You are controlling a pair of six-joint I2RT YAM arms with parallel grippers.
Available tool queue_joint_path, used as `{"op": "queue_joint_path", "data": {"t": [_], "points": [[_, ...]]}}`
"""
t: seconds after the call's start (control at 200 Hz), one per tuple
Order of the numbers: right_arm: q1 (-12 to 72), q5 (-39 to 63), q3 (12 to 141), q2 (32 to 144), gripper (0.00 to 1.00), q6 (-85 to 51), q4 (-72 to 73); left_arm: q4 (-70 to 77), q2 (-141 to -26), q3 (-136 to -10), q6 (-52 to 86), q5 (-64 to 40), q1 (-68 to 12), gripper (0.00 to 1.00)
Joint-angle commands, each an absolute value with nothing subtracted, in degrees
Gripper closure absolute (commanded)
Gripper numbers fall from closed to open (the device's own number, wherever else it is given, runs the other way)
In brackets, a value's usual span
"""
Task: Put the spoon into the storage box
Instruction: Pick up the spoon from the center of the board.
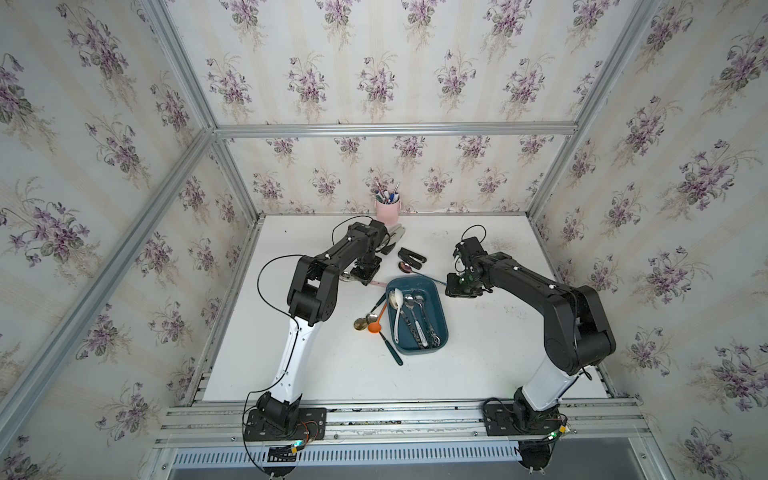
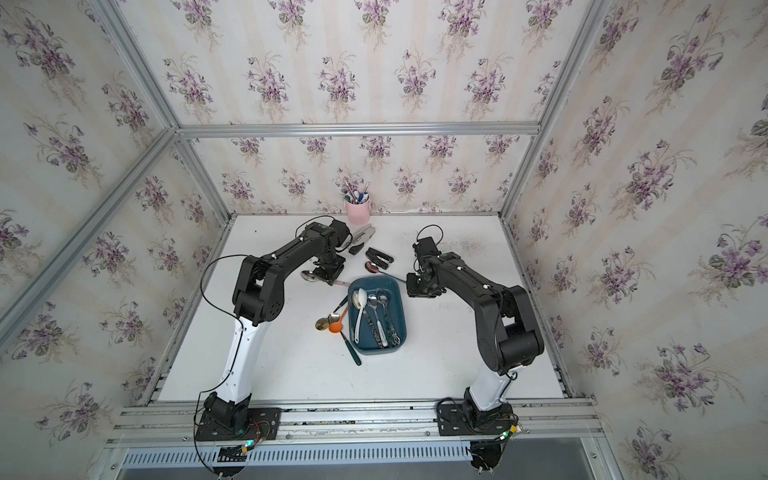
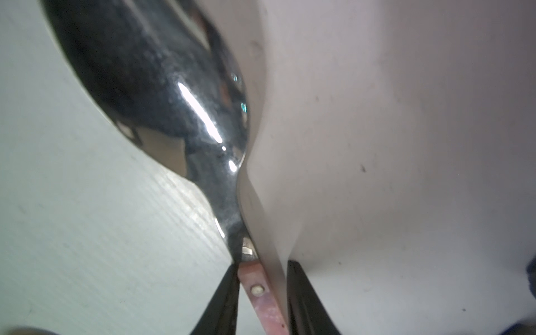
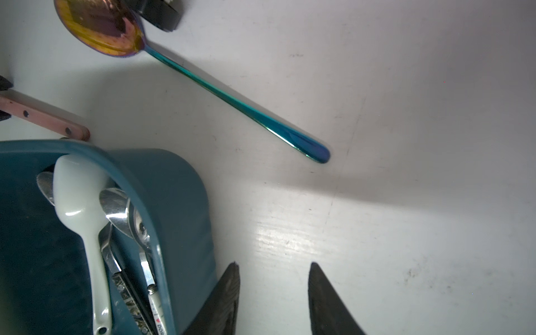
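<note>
Floral-papered walls point(image 1: 374, 75), white table point(image 1: 332, 374), left gripper point(image 3: 262, 293) straddling pink-handled spoon point(image 3: 162, 95), right gripper point(image 4: 274, 293) parted, empty.

Violet-flowered wallpaper walls point(image 1: 374, 75), aluminium frame posts point(image 1: 183, 62), white tabletop point(image 1: 332, 374).

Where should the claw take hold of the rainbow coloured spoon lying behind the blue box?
Grip the rainbow spoon mid-handle, coming straight down, jaws across the shaft. It lies flat and apart from the storage box; its bowl nearly touches a black stapler, so avoid that end.
</note>
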State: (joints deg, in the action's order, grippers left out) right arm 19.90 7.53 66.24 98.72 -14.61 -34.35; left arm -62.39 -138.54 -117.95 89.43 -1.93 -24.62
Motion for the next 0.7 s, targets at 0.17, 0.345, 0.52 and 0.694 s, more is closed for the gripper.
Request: {"op": "queue_joint_path", "data": {"t": [0.17,0.345,0.52,0.694], "points": [[19.8,7.4,66.2,98.9,0.59,-14.3,-33.9,-59.5,-140.4,-118.5,91.9,-3.0,-24.7,0.78],[19.7,7.3,66.2,99.0,0.59,-14.3,-34.2,-57.5,-140.6,-118.9,92.6,-2.0,-24.7,0.79],[19.7,7.2,66.2,99.1,0.59,-14.4,-34.3,-55.6,-140.8,-119.4,92.0,-1.5,-24.6,0.83],[19.7,7.3,66.4,99.4,0.59,-14.4,-34.4,-55.8,-140.7,-122.2,88.9,0.8,-24.3,0.84]]}}
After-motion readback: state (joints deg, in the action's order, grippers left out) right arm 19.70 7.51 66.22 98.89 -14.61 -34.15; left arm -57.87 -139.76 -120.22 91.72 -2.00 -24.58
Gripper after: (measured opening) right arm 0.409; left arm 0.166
